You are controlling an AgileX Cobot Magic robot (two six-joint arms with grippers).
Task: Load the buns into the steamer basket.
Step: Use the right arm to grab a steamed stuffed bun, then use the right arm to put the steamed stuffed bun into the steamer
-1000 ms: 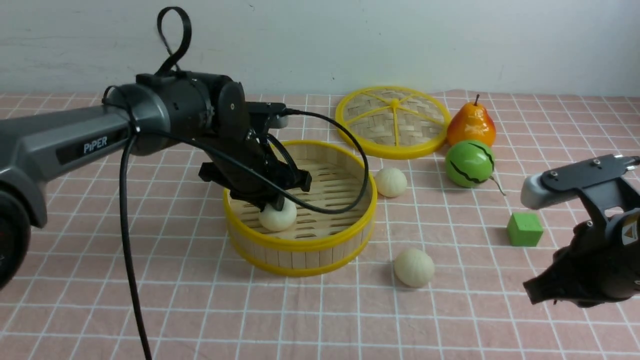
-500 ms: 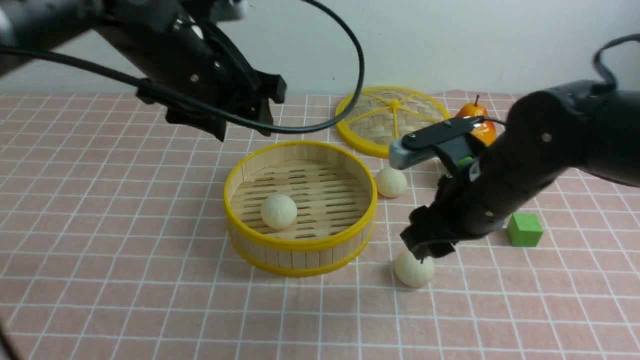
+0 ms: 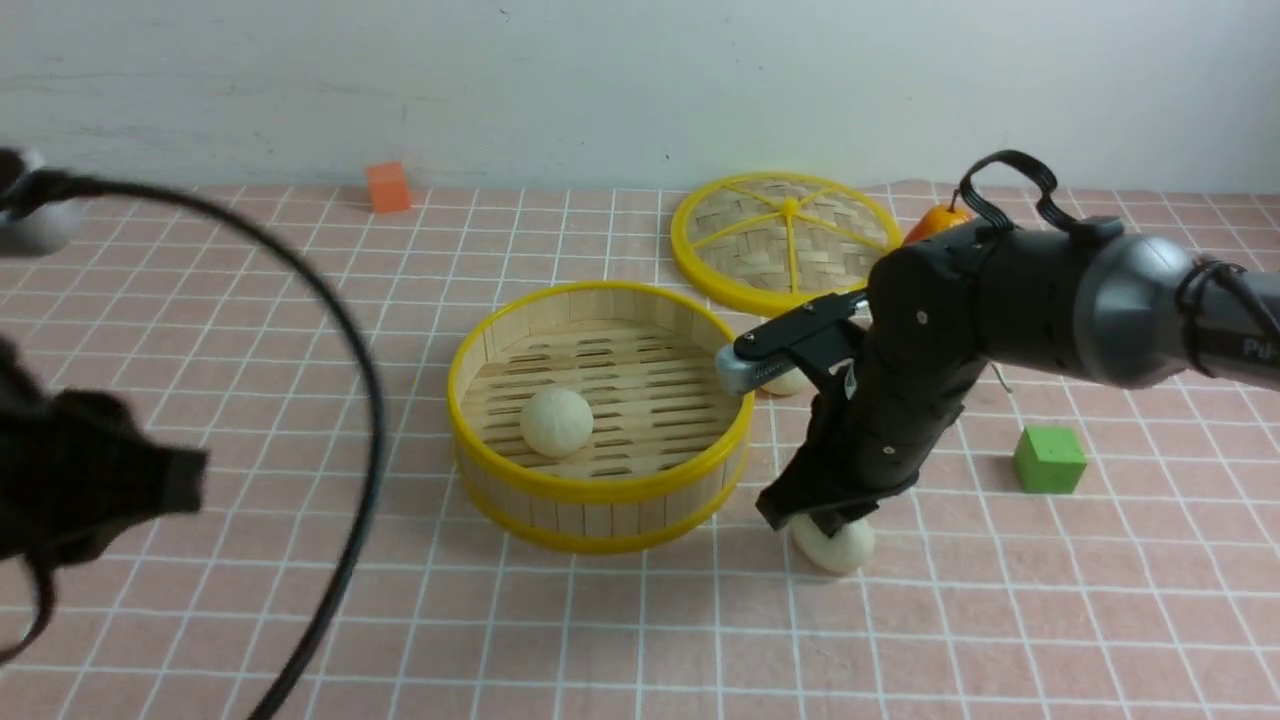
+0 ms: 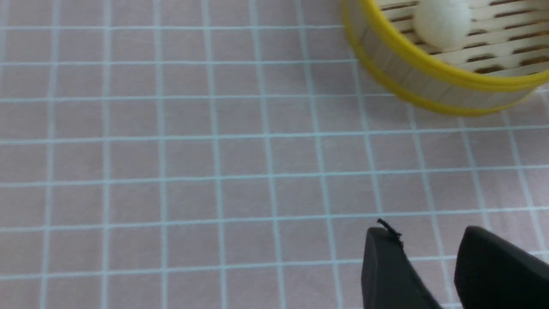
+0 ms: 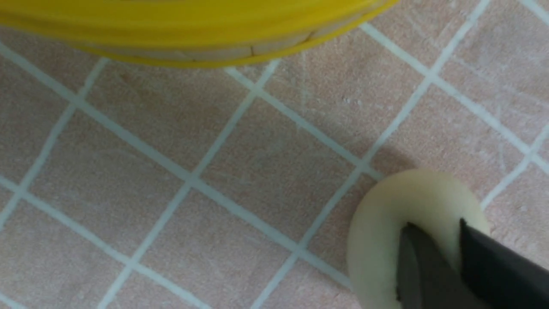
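Basket bun (image 3: 556,422): in steamer basket (image 3: 600,492), done. Near bun (image 3: 838,550), basket's 4 o'clock: right gripper (image 5: 433,240) prob. pinched on it. Far bun (image 3: 788,384), 2 o'clock: pending. Left gripper (image 4: 424,234) apart, empty.

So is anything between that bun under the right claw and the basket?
Only the basket's own wall. Bare cloth lies between it and the bun, so the bun must go over the rim.

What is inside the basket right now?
One bun lies on the slatted floor of the basket; nothing else shows inside. The near wall hides the front strip of the floor.
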